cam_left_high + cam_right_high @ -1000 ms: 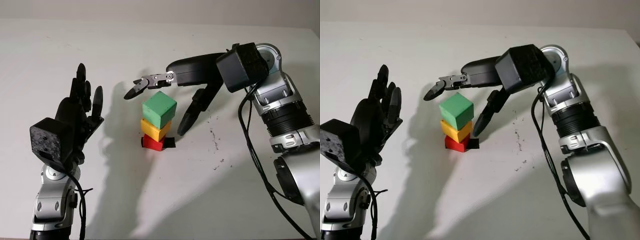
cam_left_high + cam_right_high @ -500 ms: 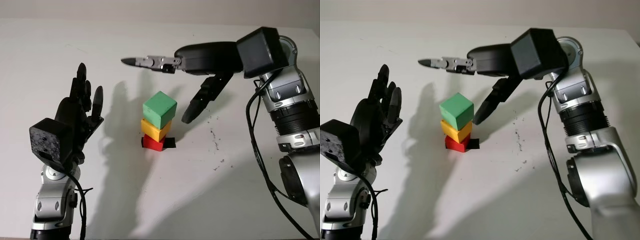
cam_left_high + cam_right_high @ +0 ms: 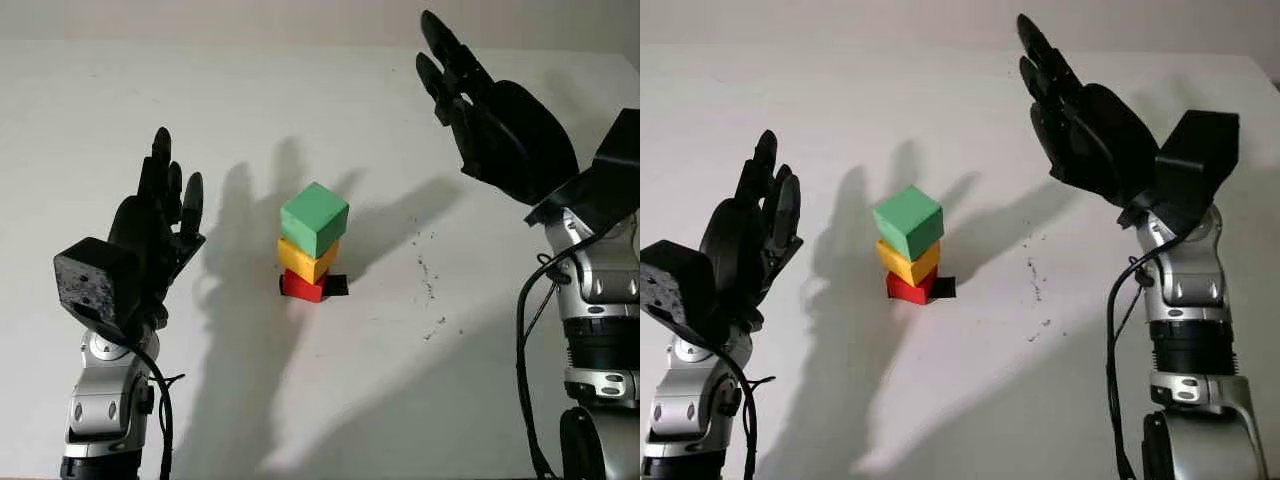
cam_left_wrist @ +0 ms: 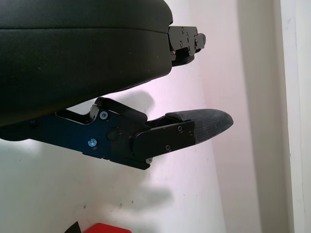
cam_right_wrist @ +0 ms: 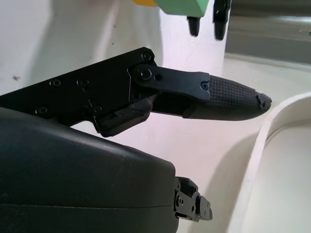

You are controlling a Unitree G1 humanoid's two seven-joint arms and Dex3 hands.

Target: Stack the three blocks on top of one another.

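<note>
Now my left hand (image 3: 150,235) open, raised left of stack. Centre table: green cube block (image 3: 314,218) atop yellow block (image 3: 305,261) atop red block (image 3: 303,287). My right hand (image 3: 500,125) has let go, pulled up, open; I judge stacking done.

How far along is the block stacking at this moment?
Done: the green block sits on the yellow block, which sits on the red block, on the white table. In hand: nothing; the right hand is open, raised right of the stack, the left hand open to its left. Nothing appears left to stack.
</note>
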